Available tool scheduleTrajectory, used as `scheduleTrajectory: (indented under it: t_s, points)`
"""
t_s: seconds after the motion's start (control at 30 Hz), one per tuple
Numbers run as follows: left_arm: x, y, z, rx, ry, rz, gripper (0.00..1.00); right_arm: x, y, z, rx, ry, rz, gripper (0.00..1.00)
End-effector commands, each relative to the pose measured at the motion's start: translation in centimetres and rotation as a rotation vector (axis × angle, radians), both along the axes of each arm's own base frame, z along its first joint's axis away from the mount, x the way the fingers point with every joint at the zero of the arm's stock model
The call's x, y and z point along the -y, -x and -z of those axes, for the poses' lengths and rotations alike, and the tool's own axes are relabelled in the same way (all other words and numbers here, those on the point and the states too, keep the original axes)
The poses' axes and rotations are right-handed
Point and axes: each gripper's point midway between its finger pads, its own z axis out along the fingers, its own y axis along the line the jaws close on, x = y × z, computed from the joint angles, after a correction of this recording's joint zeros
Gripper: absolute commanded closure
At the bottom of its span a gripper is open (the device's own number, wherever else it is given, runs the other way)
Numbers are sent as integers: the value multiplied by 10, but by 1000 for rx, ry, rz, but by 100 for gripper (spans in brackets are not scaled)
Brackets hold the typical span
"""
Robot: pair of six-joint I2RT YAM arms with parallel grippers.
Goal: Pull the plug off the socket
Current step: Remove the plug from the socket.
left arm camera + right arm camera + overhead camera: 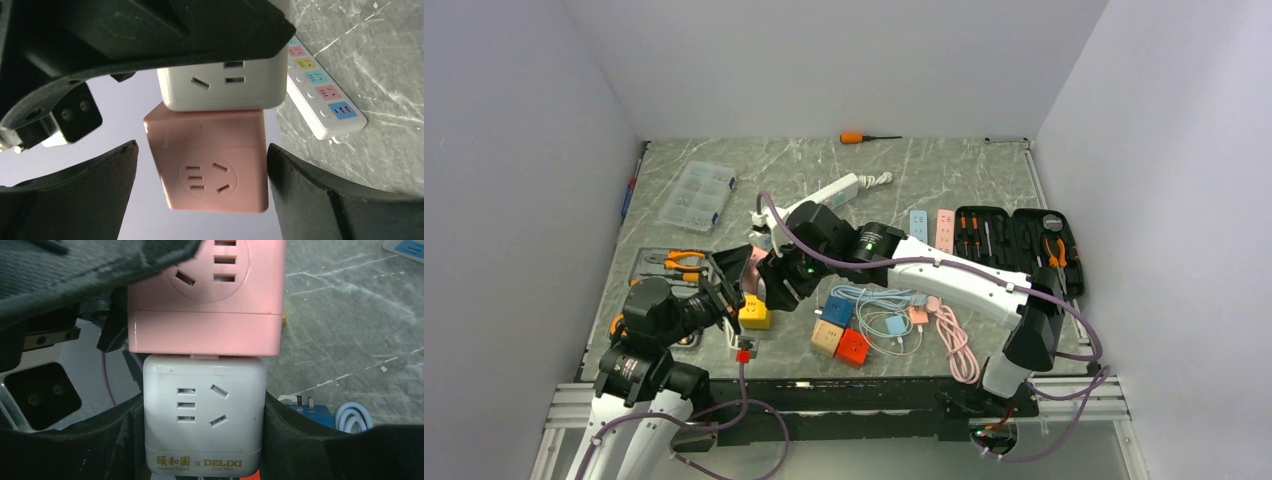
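A pink cube adapter (210, 160) is plugged end to end into a white cube socket (204, 410), and both are held above the table. My right gripper (204, 440) is shut on the white cube, with its fingers pressed on both sides. My left gripper (202, 150) is open around the pink cube. Its right finger (300, 190) is almost touching the cube, and a gap shows at its left finger (100, 185). In the top view the two grippers meet at the left of the table around the pink cube (755, 257). The white cube also shows in the left wrist view (222, 82).
A yellow cube (755, 313) lies under the grippers. Blue (837, 309), orange (826, 336) and red (852, 347) cubes and coiled cables (889, 312) lie to the right. A white power strip (819, 200), a clear parts box (696, 195), pliers (679, 262), a tool case (1019, 240) and a screwdriver (864, 137) lie around.
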Motion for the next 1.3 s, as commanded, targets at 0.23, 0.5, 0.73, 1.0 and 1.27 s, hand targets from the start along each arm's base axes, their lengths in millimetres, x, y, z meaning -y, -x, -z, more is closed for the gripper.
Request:
scheduleTrajectory:
  t_s: [0.23, 0.5, 0.73, 1.0, 1.27]
  points:
    - [8, 5, -8, -13, -4, 57, 18, -24, 6, -39, 67, -114, -56, 100]
    - [7, 4, -9, -55, -19, 50, 73, -29, 7, -32, 65, -106, -69, 100]
    - [3, -8, 4, -43, -46, 11, 100, -20, 6, -23, 70, -87, -40, 100]
    - [-13, -42, 20, -8, -97, -125, 100, 5, 15, 2, 31, -43, -9, 100]
    - [-25, -72, 36, -73, -176, -223, 100, 35, 20, 7, 36, -19, 31, 100]
